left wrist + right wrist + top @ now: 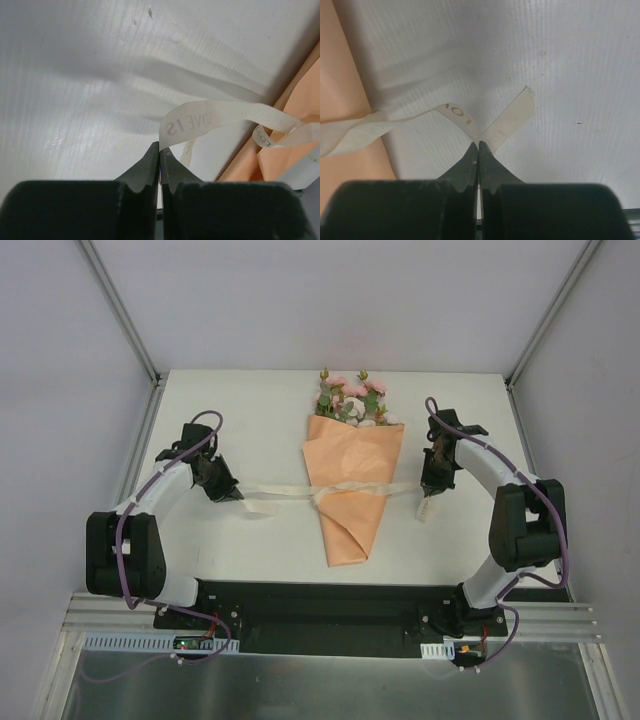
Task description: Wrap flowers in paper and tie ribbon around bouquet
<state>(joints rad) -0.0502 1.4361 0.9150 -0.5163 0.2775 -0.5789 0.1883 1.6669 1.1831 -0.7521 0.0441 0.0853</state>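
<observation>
Ribbon runs left-right, wrapped round the bouquet lying centre with its long axis near-far, left claw pinched shut on the ribbon's left end, right claw on its right end, equally near.

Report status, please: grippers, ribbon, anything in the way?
Left gripper shut on ribbon end. Right gripper shut on other end. Ribbon runs around bouquet, stretched sideways. No obstacle seen.

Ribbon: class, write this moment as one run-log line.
left gripper: shut on ribbon | right gripper: shut on ribbon | ribbon: across bouquet, ends out both sides | bouquet: flat on table
</observation>
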